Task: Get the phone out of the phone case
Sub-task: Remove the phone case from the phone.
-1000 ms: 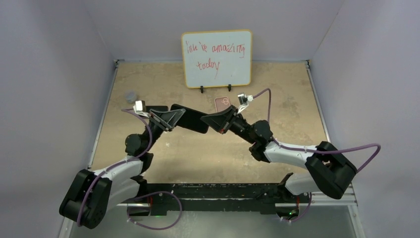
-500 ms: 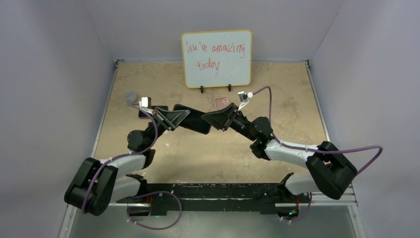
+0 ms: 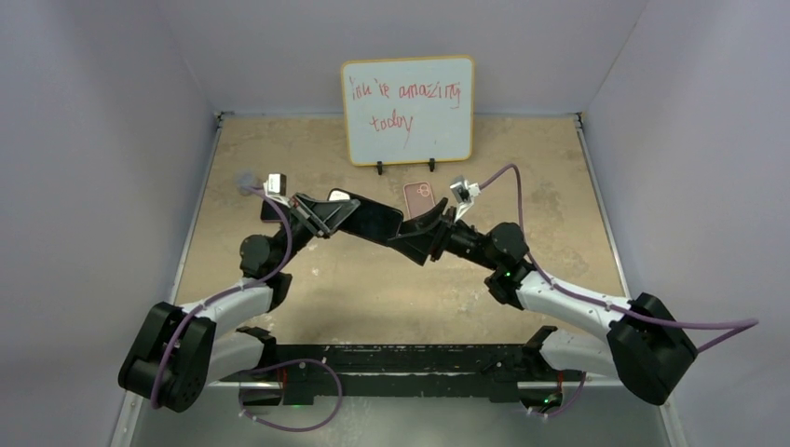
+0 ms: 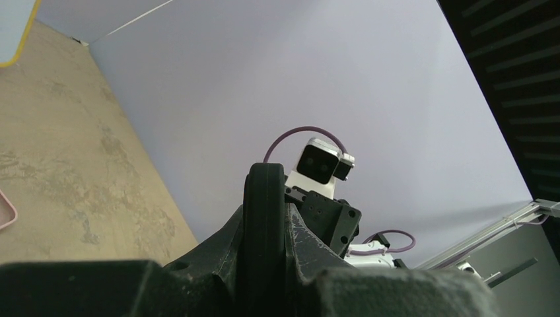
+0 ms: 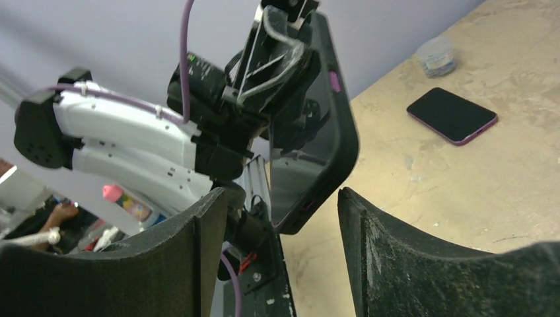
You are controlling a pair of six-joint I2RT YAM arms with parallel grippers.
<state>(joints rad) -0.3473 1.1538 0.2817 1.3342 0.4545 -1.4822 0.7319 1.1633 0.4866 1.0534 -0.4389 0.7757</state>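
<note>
**Right pincer springs open while the left lifts the phone**

Since a second ago the right gripper [image 3: 417, 223] has spread its fingers and its arm has swung lower and farther right, while the left gripper [image 3: 333, 210] has closed and carried its load a little higher toward the back.

The phone [image 5: 307, 145] is off the table, in the air between the two arms near the middle of the workspace, tilted. It is a dark slab with a glossy black screen, wrapped in a black case [image 5: 347, 132] with rounded corners and a small purple button on its side edge. The left gripper is pinching one end of it. The other end sits in the gap between the right gripper's parted fingers [image 5: 396, 264]; whether they touch it I cannot tell.

Below is a tan, mottled table [image 3: 391, 289], boxed in by pale lilac walls. A yellow-framed whiteboard [image 3: 407, 110] with red handwriting stands at the back, with a pink case [image 3: 418, 193] lying flat just before it. At the left lie a second phone [image 5: 452, 115], dark-screened with a pink edge, and near it a small clear tub [image 5: 436, 56].
</note>
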